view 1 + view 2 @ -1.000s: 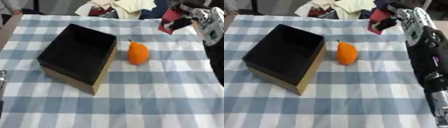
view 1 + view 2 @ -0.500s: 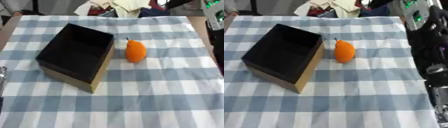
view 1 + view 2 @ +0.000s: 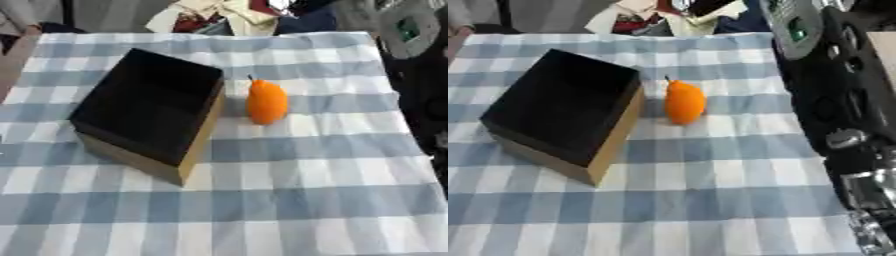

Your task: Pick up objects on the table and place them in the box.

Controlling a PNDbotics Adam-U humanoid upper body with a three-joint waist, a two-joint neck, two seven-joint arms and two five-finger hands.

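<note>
- The orange fruit (image 3: 267,102) was seen lying on the checked cloth (image 3: 289,200), just right of the box (image 3: 149,112), not yet picked up.
- The box appeared dark inside; nothing could be made out in it.
- Only the right arm (image 3: 833,95) was shown, right of the box; neither hand was visible, so no grip could be told.

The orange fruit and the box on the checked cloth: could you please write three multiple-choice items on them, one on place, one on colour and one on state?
1. Where does the orange fruit lie?
A. inside the box
B. on the cloth, right of the box
C. left of the box

2. What colour is the inside of the box?
A. black
B. white
C. red

3. What does the box hold?
A. the fruit
B. a cup
C. nothing visible

Key: 1 B, it rests on the checked cloth beside the box's right wall. 2 A, the lining shows dark. 3 C, no object shows inside.
</note>
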